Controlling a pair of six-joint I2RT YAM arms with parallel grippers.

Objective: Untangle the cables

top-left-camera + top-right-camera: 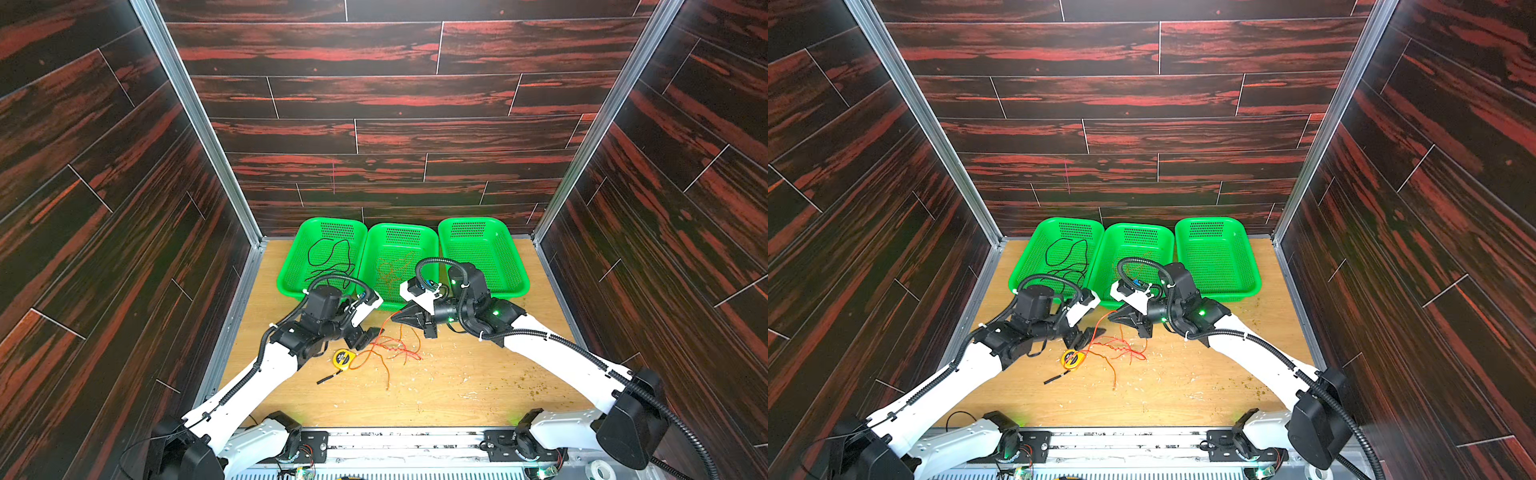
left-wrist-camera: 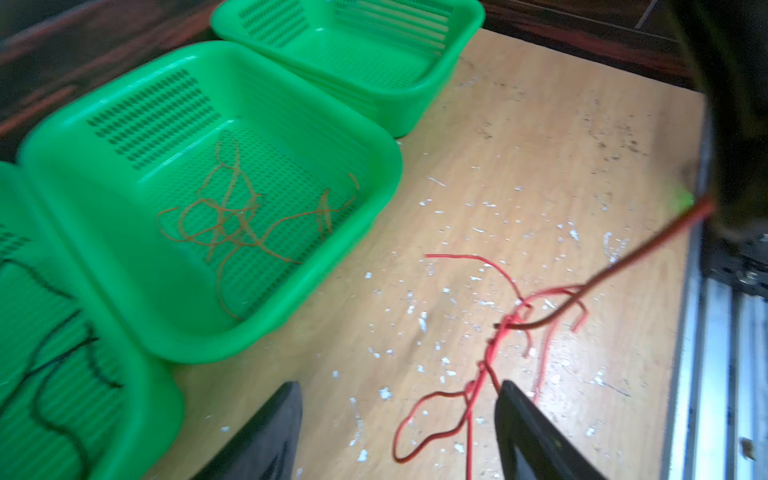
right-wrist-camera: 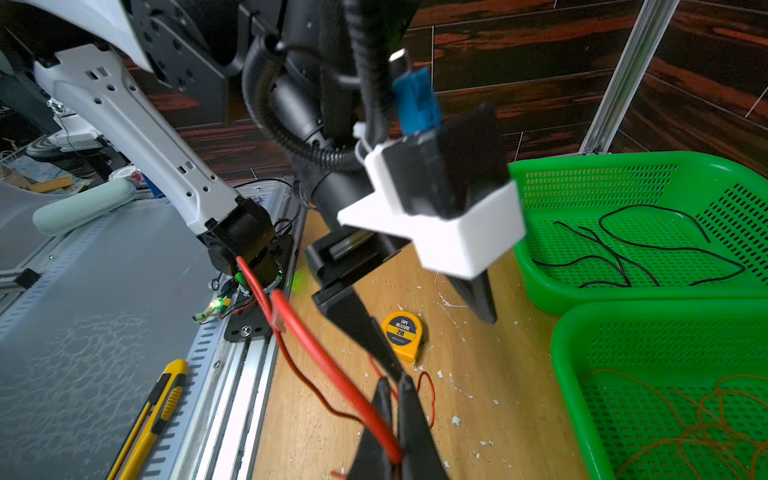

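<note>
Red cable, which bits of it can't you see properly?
Right wrist view: the red cable disappears between the shut jaws of the right gripper, which hide the held part.
Left wrist view: its raised end runs behind a dark blurred shape at the edge.
Both top views: its loops on the table are too thin to follow where they cross.

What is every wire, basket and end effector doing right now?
black cable, loose in left basket.
orange cable, loose in middle basket.
red cable, tangled on the table, one strand pinched.
right basket, empty.
left end effector, open, close to red cable.
right end effector, shut on red cable.
tape measure, lying on the table.
</note>
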